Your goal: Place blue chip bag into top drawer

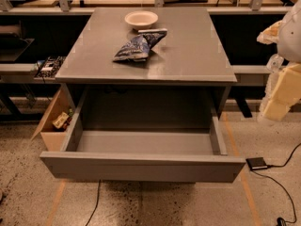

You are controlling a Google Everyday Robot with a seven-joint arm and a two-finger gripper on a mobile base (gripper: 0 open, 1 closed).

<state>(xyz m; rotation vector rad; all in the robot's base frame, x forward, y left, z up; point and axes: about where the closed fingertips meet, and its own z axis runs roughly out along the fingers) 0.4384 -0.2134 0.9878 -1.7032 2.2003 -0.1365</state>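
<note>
The blue chip bag (138,46) lies crumpled on the grey cabinet top (188,55), just in front of a white bowl (141,19). The top drawer (141,167) is pulled out wide open below the cabinet top, and its inside shows nothing in it. My gripper (278,69) hangs at the right edge of the camera view, beside the cabinet's right side. It is well to the right of the bag, apart from it, and holds nothing that I can see.
A tan cardboard box (54,121) with small items stands on the floor left of the drawer. A small black device (257,163) with a cable lies on the floor at the right. Workbenches (28,69) run behind the cabinet.
</note>
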